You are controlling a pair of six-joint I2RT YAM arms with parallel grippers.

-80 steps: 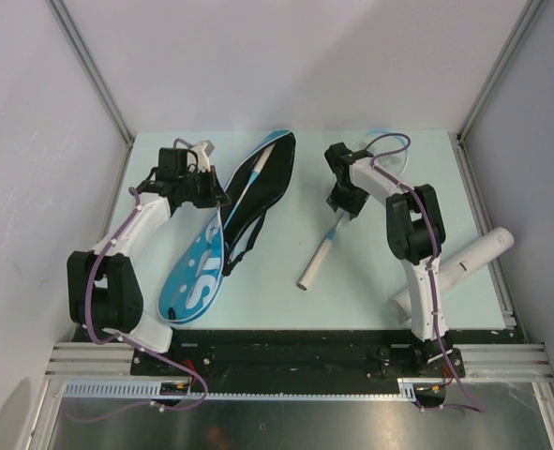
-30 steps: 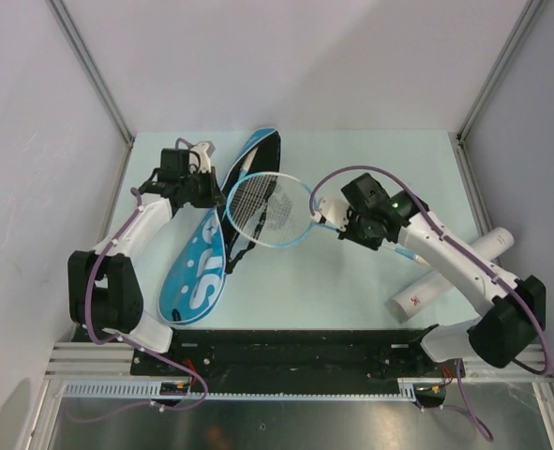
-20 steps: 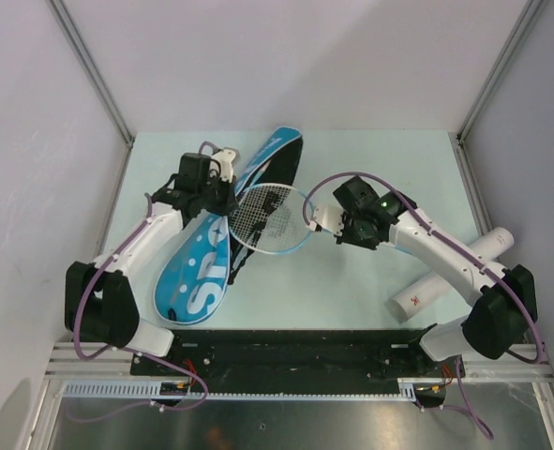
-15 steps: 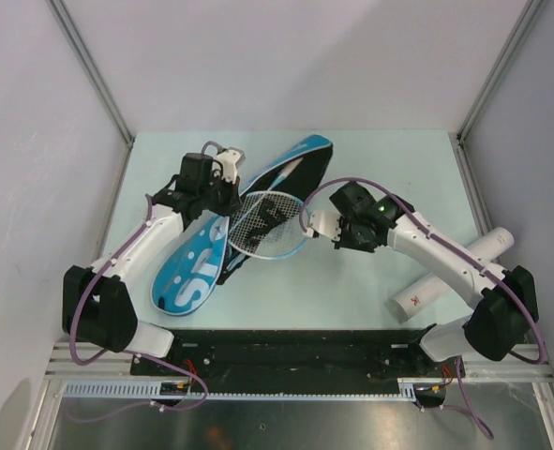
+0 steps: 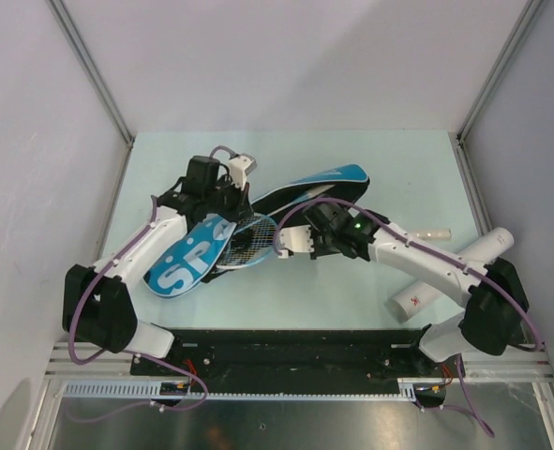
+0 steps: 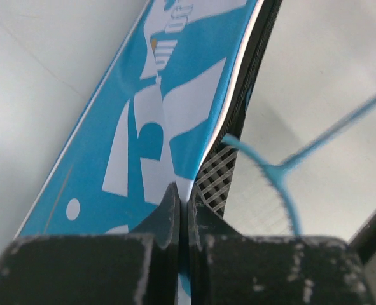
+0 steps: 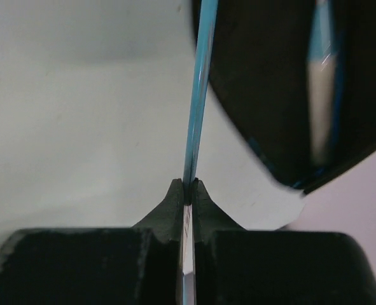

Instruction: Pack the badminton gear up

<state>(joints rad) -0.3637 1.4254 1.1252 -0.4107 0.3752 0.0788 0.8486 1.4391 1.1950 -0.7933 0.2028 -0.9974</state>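
Blue fabric with bold white lettering makes up the racket cover point(image 5: 187, 267), which lies slantwise across the pale green table point(image 5: 398, 164). On its near-left end I can read "SP" from above; the letters after that run under my left arm, and in the left wrist view they are cropped too closely to make out. My left gripper point(image 6: 182, 200) is clamped tight on the edge of the cover's upper flap, the black fingers point(image 6: 165, 216) pressed together with only the fabric between them. Beside that flap, past the black zip edge, the strung head of a light-blue racket point(image 5: 248, 239) sits at the cover's open mouth, partly overlapped by the blue flap. My right gripper point(image 7: 186, 190) is pinched shut on this racket's thin blue shaft point(image 7: 197, 95), close to the head. The white handle point(image 5: 436, 232) points away to the right. Inside the cover's dark opening my right wrist view shows a blurred pale-blue streak that I cannot identify. The long white tube point(image 5: 464, 262) lies at the table's right edge, well apart from the cover, with a small red mark point(image 5: 415, 302) near its closer end, too small to read.
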